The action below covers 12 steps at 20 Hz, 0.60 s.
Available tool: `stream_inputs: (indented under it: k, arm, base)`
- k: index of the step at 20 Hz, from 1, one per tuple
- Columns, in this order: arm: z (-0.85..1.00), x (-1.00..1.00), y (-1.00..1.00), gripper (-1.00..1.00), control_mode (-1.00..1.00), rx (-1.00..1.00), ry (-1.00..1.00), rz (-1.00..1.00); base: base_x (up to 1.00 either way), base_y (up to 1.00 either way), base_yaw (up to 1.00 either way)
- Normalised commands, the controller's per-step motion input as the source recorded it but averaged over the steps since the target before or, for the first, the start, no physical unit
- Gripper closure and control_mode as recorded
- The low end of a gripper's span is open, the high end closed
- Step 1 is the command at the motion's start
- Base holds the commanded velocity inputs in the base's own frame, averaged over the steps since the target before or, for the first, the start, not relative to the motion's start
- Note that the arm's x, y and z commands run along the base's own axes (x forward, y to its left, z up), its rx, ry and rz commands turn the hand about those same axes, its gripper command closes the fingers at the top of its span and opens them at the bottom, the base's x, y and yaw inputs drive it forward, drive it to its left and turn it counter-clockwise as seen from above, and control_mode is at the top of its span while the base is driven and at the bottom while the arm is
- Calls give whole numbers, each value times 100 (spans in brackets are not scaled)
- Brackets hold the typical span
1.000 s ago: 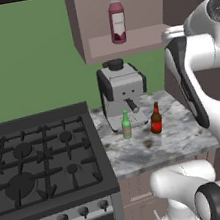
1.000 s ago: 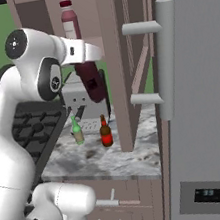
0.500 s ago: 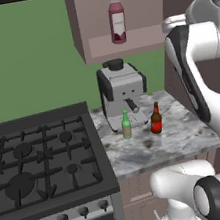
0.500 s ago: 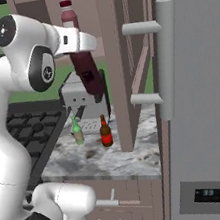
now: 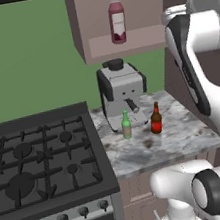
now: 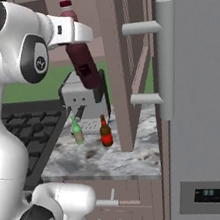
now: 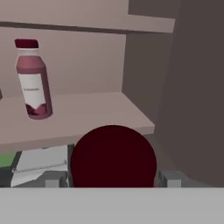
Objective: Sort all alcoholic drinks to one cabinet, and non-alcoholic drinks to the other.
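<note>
Maroon bottle pinched in fingers, lower half cut off in hand view; pink bottle on cabinet shelf

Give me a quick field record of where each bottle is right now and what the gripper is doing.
gripper: shut on the maroon bottle, raised near the open upper cabinet
pink bottle: upright on the cabinet shelf
green bottle: upright on the counter, in front of the coffee machine
amber bottle: upright on the counter, beside the green bottle
sorted so far: pink bottle shelved; both small bottles not yet moved
</note>
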Motion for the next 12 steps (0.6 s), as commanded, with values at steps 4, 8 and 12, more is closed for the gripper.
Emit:
stream_inputs:
  k: [4, 8, 12]
  arm:
    - [17, -1, 6, 100, -100, 0, 0, 0]
    - [18, 0, 5, 100, -100, 0, 0, 0]
    - [17, 0, 3, 100, -100, 0, 0, 0]
  base:
    - [0, 0, 0]
    - [0, 0, 0]
    - [0, 0, 0]
